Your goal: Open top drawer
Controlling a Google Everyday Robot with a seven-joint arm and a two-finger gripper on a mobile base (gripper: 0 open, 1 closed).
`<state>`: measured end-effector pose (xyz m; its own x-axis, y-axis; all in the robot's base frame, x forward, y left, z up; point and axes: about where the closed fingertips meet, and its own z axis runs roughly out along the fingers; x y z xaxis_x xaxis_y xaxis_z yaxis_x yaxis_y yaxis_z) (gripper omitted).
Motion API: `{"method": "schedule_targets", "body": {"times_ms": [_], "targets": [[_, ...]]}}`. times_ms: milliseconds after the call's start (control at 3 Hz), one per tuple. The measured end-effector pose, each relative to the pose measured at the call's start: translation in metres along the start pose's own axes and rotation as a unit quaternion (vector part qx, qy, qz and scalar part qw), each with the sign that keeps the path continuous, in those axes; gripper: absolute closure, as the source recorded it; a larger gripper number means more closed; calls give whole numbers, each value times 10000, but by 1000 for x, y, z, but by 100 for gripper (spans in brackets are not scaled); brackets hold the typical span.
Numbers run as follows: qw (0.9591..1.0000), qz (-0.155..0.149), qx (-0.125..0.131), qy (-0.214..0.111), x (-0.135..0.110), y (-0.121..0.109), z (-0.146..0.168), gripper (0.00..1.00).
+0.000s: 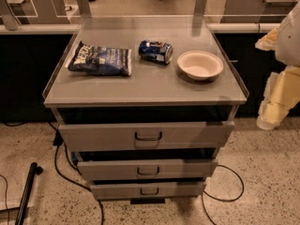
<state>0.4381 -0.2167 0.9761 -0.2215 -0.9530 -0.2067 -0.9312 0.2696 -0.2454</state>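
The top drawer [103, 136] is the widest of three grey drawers in the cabinet at the centre of the camera view. Its flat front stands a little forward of the cabinet top, with a dark gap above it. A small dark loop handle [148, 136] sits at its centre. The two narrower drawers [108, 169] [112, 190] lie below it with similar handles. My gripper [270, 114] hangs at the right edge, pale yellow, beyond the cabinet's right side and higher than the cabinet top. It is well apart from the handle.
On the cabinet top [140, 86] lie a blue chip bag [100, 60], a blue can on its side [155, 51] and a white bowl [200, 64]. Black cables [61, 163] run over the speckled floor. A dark pole [26, 191] lies at lower left.
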Motion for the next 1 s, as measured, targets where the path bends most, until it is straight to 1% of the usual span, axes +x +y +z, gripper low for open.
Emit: {"method": "schedule_targets", "body": {"times_ms": [333, 667, 1000], "targets": [[10000, -1, 0, -27, -2, 1, 1, 0], [9998, -10, -10, -179, -12, 6, 7, 0], [9975, -1, -156, -686, -15, 21, 34, 0]]}}
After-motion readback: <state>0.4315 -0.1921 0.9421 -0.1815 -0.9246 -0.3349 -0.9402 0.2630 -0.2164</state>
